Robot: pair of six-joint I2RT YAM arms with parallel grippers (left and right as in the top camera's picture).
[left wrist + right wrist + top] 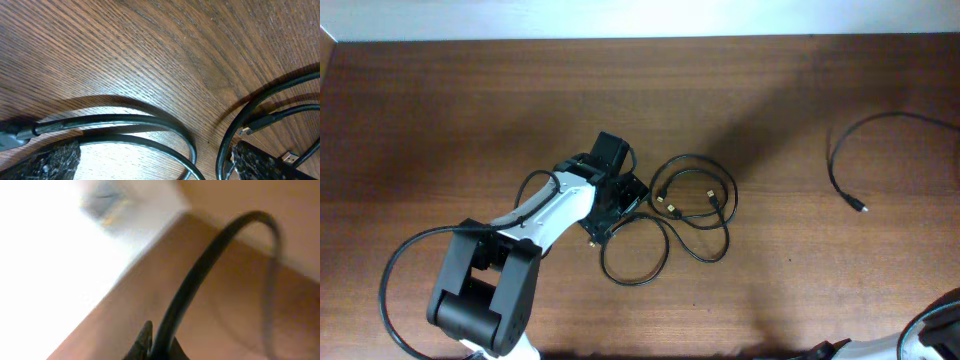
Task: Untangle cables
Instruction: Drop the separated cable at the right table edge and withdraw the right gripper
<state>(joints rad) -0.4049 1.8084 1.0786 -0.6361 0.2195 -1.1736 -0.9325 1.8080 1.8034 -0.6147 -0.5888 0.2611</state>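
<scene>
one cable tangle, one loose cable

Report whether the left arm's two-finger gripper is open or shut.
Open: the left gripper has its dark fingers wide apart, thin black cables lying between them, ungripped.

A dark brown, wood-grained desk is seen, bounded at its far edge by a pale strip. Near its middle a tangle of black cables is laid in overlapping loops, with small metal-tipped plugs enclosed by the upper loop. Well apart, at the right, a single black cable is curved above the wood, its plug end hung clear of the surface and its other end carried out of view.
</scene>
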